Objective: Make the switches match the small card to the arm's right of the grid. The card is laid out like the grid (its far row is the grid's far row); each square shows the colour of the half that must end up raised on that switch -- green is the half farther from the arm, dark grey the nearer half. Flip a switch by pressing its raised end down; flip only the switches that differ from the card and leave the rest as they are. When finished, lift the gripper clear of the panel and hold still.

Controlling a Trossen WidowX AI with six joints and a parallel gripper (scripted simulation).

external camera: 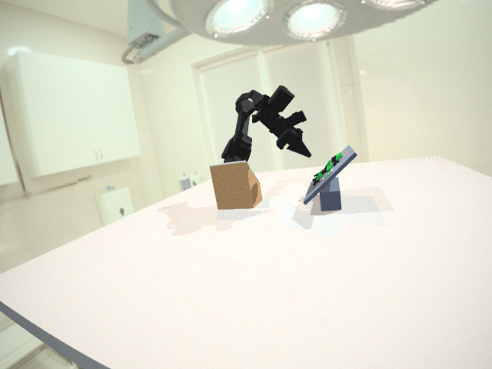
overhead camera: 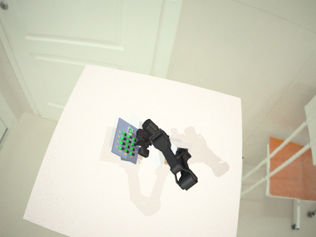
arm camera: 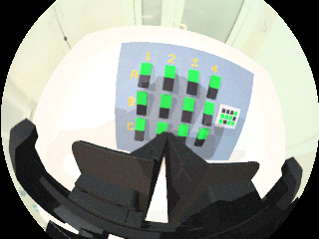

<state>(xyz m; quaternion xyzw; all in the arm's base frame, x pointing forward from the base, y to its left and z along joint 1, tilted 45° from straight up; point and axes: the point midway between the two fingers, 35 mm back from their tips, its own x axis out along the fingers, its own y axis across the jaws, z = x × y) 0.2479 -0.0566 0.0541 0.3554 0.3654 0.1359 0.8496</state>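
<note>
The tilted blue panel point(overhead camera: 123, 124) point(external camera: 336, 173) point(arm camera: 240, 90) bears rows A to C and columns 1 to 4 of green-and-dark switches. Switch A1 point(arm camera: 145, 75) and switch B4 point(arm camera: 208, 114) show both halves; which halves are raised is hard to tell. The small white card point(overhead camera: 130, 131) point(arm camera: 228, 117) sits right of the grid. Its far row reads dark, dark, dark, green; middle green, green, green, dark; near green, dark, green, green. My gripper point(external camera: 310, 155) point(arm camera: 166, 135) is shut and empty, its tips off the panel. In the wrist view it hides the lower parts of C2 point(arm camera: 161, 127) and C3 point(arm camera: 183, 129).
A blue support block point(external camera: 330, 200) stands under the panel. A brown wood-sided box point(external camera: 232, 185) stands near the arm's base in the exterior view. A large lamp point(external camera: 274, 33) hangs at the top of that view. The pale table point(overhead camera: 101, 193) point(external camera: 246, 286) carries the setup.
</note>
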